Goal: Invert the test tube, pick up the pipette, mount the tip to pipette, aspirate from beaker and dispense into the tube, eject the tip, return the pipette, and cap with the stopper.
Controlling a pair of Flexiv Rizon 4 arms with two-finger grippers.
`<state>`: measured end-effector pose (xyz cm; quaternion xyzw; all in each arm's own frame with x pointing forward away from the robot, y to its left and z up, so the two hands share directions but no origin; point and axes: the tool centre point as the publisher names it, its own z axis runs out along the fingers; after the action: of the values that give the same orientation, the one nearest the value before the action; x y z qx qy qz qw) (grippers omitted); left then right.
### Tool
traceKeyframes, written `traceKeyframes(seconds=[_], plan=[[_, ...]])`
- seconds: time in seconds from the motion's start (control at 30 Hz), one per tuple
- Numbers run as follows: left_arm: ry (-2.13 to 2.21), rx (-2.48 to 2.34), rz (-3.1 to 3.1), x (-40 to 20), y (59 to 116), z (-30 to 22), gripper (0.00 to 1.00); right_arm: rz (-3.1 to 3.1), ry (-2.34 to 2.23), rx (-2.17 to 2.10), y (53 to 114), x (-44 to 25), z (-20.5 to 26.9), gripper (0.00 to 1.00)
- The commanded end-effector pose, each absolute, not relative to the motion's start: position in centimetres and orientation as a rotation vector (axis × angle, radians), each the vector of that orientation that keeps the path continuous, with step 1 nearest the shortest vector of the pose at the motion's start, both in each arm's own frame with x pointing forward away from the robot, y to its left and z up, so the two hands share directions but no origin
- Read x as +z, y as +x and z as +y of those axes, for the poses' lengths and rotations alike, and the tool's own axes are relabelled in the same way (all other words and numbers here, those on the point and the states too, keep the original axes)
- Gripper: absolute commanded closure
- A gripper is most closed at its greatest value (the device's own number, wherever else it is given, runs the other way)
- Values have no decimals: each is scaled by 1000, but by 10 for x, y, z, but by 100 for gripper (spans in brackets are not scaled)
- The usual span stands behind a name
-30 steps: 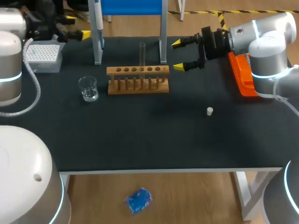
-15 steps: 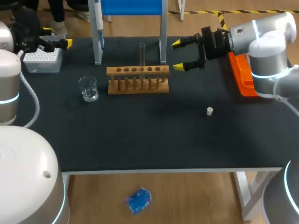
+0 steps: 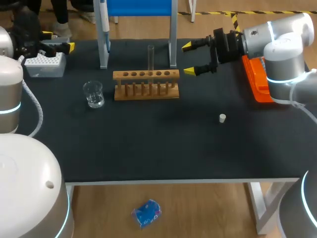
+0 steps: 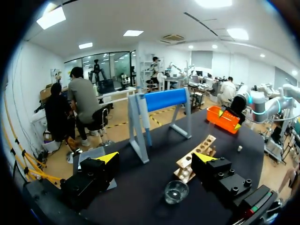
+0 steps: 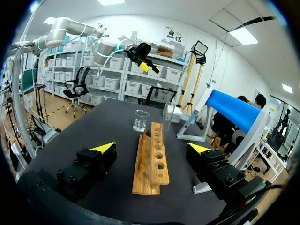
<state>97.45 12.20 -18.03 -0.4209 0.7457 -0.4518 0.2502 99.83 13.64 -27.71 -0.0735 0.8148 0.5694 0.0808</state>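
Yellow-tipped left gripper (image 3: 59,41) is at the far-left back corner of the black table (image 3: 148,148), fingers spread wide with nothing in them, right by the white tip box (image 3: 45,64). In its wrist view, the glass beaker (image 4: 176,191) lies ahead, between the finger lines, untouched. The beaker stands left of the wooden rack (image 3: 146,85), near but apart. The pipette (image 3: 104,22) hangs on the left post of the blue-topped stand (image 3: 141,7) behind the rack. The test tube (image 3: 150,57) stands upright in a middle rack hole. The right gripper (image 3: 188,59) is just right of the rack's back end, fingers wide and empty. The small white stopper (image 3: 223,118) lies alone, well in front. An orange tray (image 3: 257,82) is at the right edge.
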Motion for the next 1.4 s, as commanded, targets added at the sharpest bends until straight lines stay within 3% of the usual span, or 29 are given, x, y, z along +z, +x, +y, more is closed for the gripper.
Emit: traceKeyframes(seconds=[0.03,0.6,1.07,1.4], plan=[[-1187,-1140,2011,-189,975,139,0,2437,-221,1701,998,-277,136,0],[-1494,-920,1837,-224,979,230,0,2437,-221,1701,998,-277,136,0],[-1529,-889,1815,-232,982,243,0,2437,-221,1701,998,-277,136,0],[-1571,-822,1757,-254,1015,249,0,2437,-221,1701,998,-277,136,0]])
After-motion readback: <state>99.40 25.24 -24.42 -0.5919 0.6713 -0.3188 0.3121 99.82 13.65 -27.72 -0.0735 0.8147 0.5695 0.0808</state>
